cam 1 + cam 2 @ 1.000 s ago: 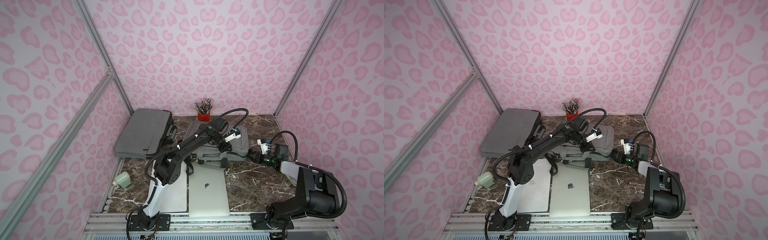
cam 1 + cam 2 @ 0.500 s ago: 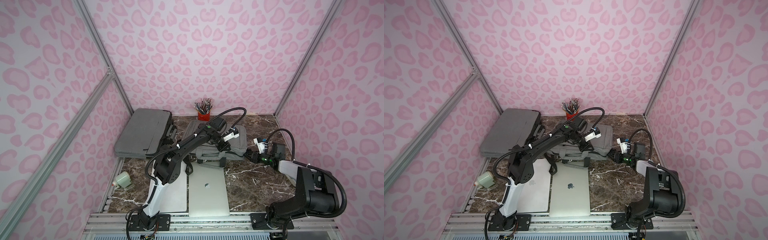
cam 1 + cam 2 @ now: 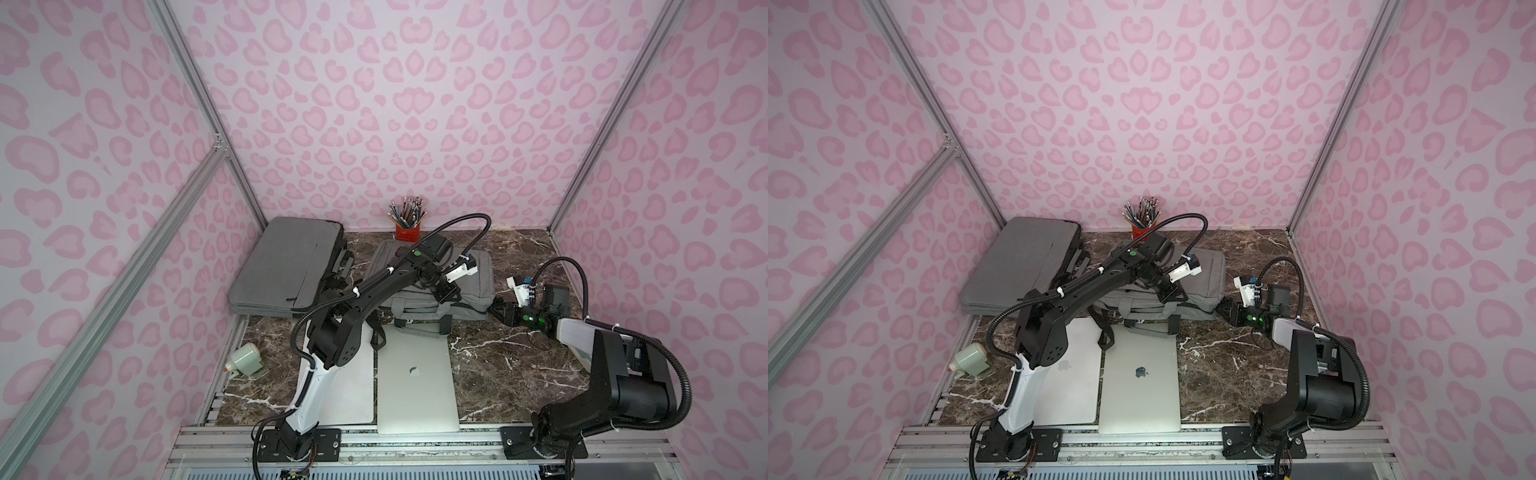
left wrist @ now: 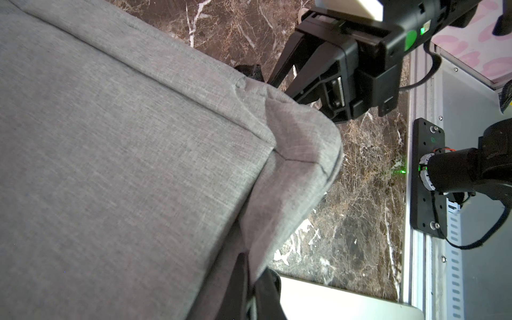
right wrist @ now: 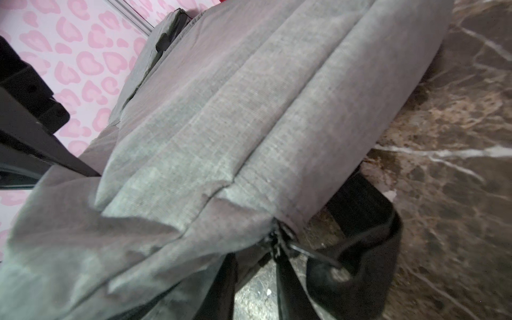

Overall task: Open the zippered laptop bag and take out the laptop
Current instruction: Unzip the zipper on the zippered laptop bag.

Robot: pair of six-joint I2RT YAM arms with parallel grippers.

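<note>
The grey bag lies flat at the back of the table, zipped shut as far as can be seen, with nothing showing from inside it. At its corner the zip pull sits at the tips of the right pincer, whose jaws stand a little apart and clamp nothing. The left pincer, jaws closed, pinches the bag's near edge, well to the side of the right one.

The step in hand appears to be taking the pull. Done well, the pads would meet squarely on the tab and not on the black strap looped just beside it. The draw would then follow the zip line while the left pincer pins the bag, so the cloth neither bunches nor slides.

The left pincer pinches cloth: its tips show in its own wrist view, closed on a fold of the bag, though they are covered by the arm in both top views. The right wrist view is blurred around the pull, and folds hide the zip's run. A silver laptop and a 2nd laptop lie bare on the base side of the left pincer.
</note>
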